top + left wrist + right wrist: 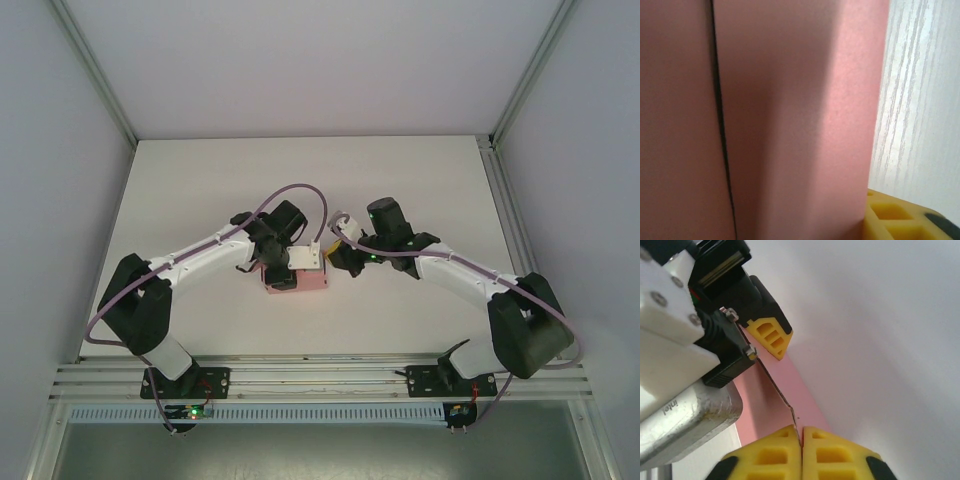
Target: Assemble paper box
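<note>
The pink paper box (310, 281) lies at the middle of the table between both arms. My left gripper (285, 272) sits over its left part. In the left wrist view the pink card (800, 110) stands close up, a dark slit running down it, and one yellow finger (892, 215) presses its right edge; the other finger is hidden. My right gripper (333, 262) meets the box's right side. In the right wrist view its yellow fingertips (775, 455) are shut (802, 437) on a thin upright edge of the pink card (765, 405). The left arm's fingertip (771, 337) touches the same card farther along.
The white table (300, 180) has bare room behind and beside the box. Grey walls close it in at left, right and back. An aluminium rail (320, 375) with both arm bases runs along the near edge. The left wrist's camera mount (670, 340) hangs close to my right fingers.
</note>
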You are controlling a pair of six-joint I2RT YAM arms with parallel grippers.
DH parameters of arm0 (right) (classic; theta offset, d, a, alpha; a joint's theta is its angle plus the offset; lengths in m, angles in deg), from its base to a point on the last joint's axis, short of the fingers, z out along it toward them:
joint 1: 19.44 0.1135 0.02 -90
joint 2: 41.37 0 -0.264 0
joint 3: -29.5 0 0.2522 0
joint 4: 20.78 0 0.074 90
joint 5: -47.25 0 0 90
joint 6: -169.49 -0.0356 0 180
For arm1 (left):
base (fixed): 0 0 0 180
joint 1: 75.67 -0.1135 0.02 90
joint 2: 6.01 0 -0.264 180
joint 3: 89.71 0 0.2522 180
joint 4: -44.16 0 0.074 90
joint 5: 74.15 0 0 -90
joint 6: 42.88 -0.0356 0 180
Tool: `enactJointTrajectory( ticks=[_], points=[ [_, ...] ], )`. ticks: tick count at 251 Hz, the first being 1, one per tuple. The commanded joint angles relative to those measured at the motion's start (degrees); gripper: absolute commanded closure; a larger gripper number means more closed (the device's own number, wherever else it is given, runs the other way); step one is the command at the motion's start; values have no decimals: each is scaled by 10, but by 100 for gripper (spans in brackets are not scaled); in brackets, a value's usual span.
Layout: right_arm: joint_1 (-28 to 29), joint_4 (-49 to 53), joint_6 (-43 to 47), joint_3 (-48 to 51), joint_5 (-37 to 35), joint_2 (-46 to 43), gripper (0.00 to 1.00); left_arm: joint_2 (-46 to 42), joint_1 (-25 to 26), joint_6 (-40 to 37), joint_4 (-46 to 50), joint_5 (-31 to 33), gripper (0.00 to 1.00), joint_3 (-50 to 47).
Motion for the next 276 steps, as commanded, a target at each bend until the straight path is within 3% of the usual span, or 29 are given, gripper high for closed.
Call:
enactJointTrajectory(
  ticks=[1,26,65,119,154,221,276],
  points=[
    [0,2,-7,-11,-21,-17,100,9,-7,27,27,23,43,23],
    [0,-4,-15,9,-50,-29,100,-4,-7,36,34,36,33,10],
    [-1,-11,-37,21,-61,-30,100,-29,-7,65,9,66,34,-28],
    [4,-20,-122,2,-84,-26,100,-18,-6,100,3,68,56,-15],
    [39,-20,-212,-16,-148,-23,100,-5,-6,107,3,67,62,1],
    [85,-6,-367,-46,-226,-2,100,27,-5,116,11,56,64,33],
    [127,-21,-341,-58,-271,11,100,42,-5,108,8,41,64,48]
  ],
)
